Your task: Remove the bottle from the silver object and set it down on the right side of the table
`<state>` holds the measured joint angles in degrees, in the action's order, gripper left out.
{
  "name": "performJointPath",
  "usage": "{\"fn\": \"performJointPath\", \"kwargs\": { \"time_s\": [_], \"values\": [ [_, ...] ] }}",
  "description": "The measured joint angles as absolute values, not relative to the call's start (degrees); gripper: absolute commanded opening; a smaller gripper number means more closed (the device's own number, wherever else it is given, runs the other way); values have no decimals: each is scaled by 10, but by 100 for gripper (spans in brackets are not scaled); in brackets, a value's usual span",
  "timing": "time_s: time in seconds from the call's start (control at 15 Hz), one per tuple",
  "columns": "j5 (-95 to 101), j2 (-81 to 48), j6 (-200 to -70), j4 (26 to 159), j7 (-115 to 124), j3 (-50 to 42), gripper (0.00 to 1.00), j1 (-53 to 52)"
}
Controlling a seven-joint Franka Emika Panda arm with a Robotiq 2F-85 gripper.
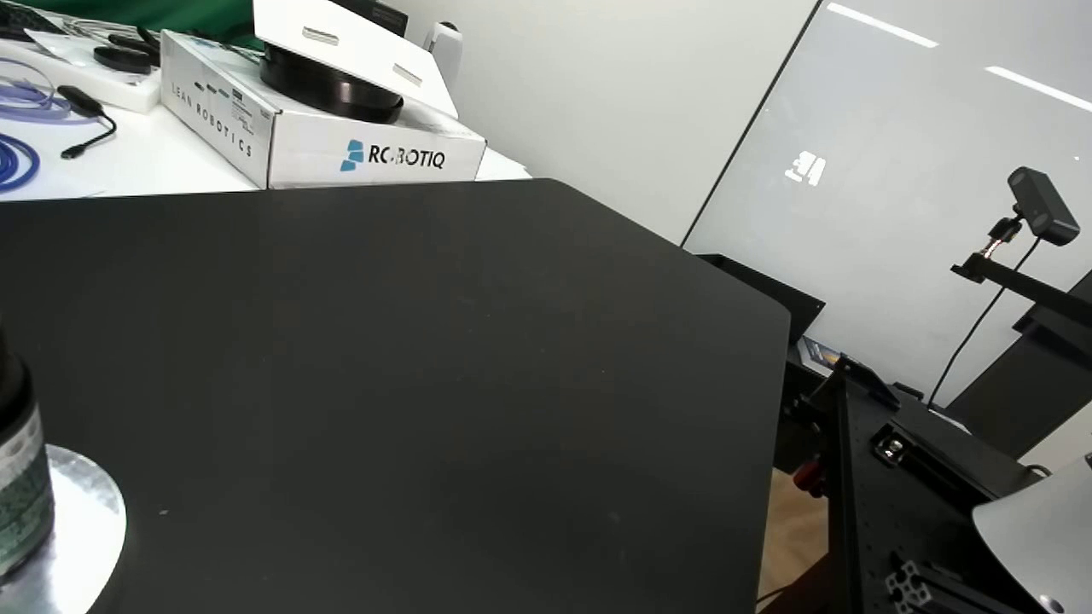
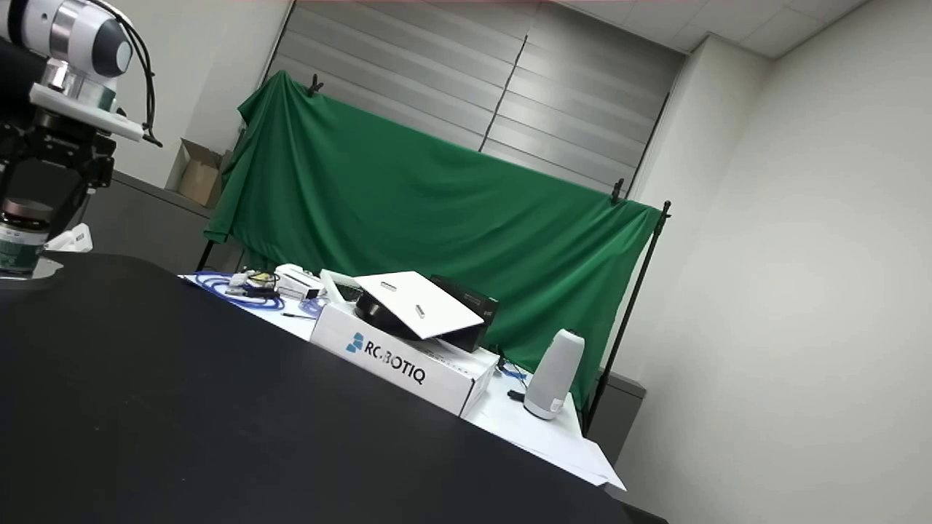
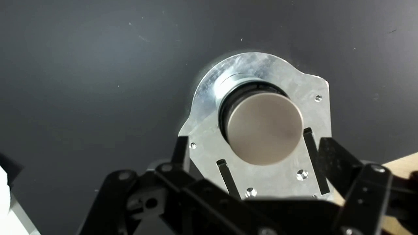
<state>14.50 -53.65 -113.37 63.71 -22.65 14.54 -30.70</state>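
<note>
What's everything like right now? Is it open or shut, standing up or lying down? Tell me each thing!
gripper: open, holding nothing
bottle: standing upright, cap on
silver object: lying flat, bottle standing on it
white box: looks shut, things piled on top
green cloth: hanging, clipped up
brown box: looks open
blue cable: coiled up
</note>
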Motion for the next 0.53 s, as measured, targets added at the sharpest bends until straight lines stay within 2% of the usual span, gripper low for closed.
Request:
{"fn": "performJointPath", "kwargs": {
  "time_s": [0.2, 0.27, 0.33, 0.53],
  "values": [
    [145, -545, -1146, 637, -226, 145, 100, -307],
    [145, -547, -1150, 637, -227, 145, 75, -307],
    [145, -549, -1152, 637, -227, 145, 75, -307],
    [145, -553, -1151, 636, -227, 145, 53, -307]
  ]
}}
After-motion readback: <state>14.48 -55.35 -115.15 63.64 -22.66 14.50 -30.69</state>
